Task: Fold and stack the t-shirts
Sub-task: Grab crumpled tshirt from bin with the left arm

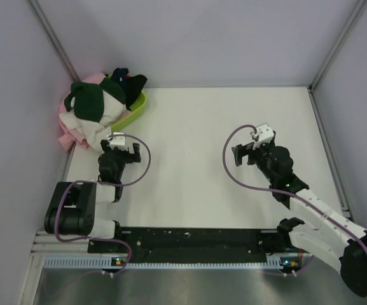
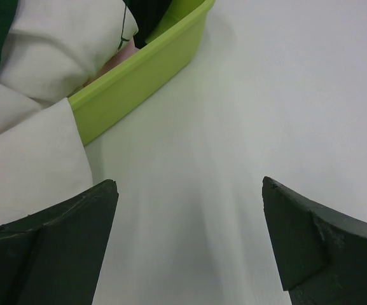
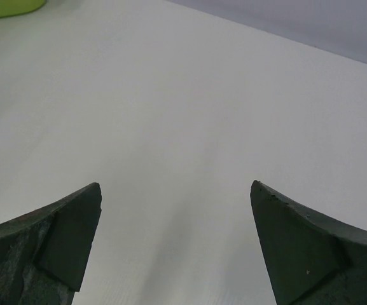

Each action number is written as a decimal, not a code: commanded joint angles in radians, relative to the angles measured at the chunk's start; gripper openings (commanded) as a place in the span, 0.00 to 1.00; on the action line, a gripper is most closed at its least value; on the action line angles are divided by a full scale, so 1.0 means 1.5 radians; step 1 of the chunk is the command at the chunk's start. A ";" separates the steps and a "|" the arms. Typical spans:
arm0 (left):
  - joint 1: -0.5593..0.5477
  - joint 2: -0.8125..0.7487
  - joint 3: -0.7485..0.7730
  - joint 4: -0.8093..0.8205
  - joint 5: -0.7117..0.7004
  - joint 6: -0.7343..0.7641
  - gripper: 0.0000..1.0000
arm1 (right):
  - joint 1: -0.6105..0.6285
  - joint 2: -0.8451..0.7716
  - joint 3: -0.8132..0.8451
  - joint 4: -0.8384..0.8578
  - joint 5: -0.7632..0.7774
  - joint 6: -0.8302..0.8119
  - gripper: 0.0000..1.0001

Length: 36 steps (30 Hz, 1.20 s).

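The t-shirts are piled in and over the lime-green basket (image 1: 137, 107) at the table's far left. The white shirt with dark green sleeves (image 1: 93, 109) lies on top and hangs over the rim. A pink shirt (image 1: 65, 130) hangs at the left and dark ones (image 1: 130, 82) lie at the back. My left gripper (image 1: 121, 149) is open and empty just in front of the pile. In the left wrist view (image 2: 189, 185) the white cloth (image 2: 34, 152) lies beside the left finger, by the basket wall (image 2: 138, 79). My right gripper (image 1: 245, 152) is open and empty over bare table, as the right wrist view (image 3: 175, 187) shows.
The white table (image 1: 202, 165) is enclosed by grey walls at the back and both sides. A corner of the basket (image 3: 5, 6) shows at the top left of the right wrist view. A black rail (image 1: 189, 238) with the arm bases runs along the near edge.
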 commanded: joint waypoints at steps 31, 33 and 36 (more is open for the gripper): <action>0.009 -0.027 0.706 -0.952 0.030 0.169 0.98 | -0.050 -0.018 -0.042 0.099 -0.034 0.053 0.99; 0.018 0.067 0.795 -0.962 -0.126 0.168 0.98 | -0.049 -0.018 -0.026 0.088 -0.070 0.057 0.99; 0.044 0.194 0.937 -0.997 -0.196 0.178 0.99 | -0.050 -0.019 -0.004 0.059 -0.108 0.059 0.99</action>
